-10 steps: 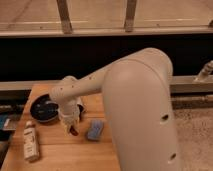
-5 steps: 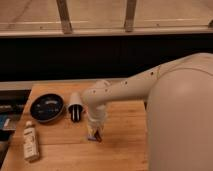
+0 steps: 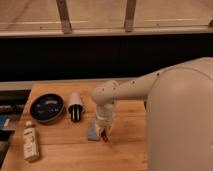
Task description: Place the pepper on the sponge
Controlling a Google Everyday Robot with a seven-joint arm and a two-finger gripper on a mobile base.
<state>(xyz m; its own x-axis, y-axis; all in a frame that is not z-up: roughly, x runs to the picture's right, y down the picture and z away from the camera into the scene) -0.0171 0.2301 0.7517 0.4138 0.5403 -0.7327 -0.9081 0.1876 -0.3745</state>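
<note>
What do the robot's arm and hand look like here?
The arm is smooth, off-white and tubular, swelling into a big rounded shell at right, with small dark dots near the joints. No cables show. The hand, above the wooden table just right of the sponge, is a short pale block.

A kitchen-style counter set up indoors as a robot test spot

A wooden table (image 3: 60, 150) of butcher-block planks holds kitchen things: a round dark pan (image 3: 46, 107) at the left, a white bottle (image 3: 30, 144) standing near the left corner, a sponge (image 3: 93, 132) and a red pepper (image 3: 104, 135) near the middle. Beyond the table's far edge runs a dark wall band (image 3: 100, 57), and above it pale panes are split by metal posts (image 3: 63, 16). A big white robot arm (image 3: 135, 89) reaches in from the right, its gripper (image 3: 103, 129) low over the table just right of the sponge, which suggests a lab mock-up more than a home.
</note>
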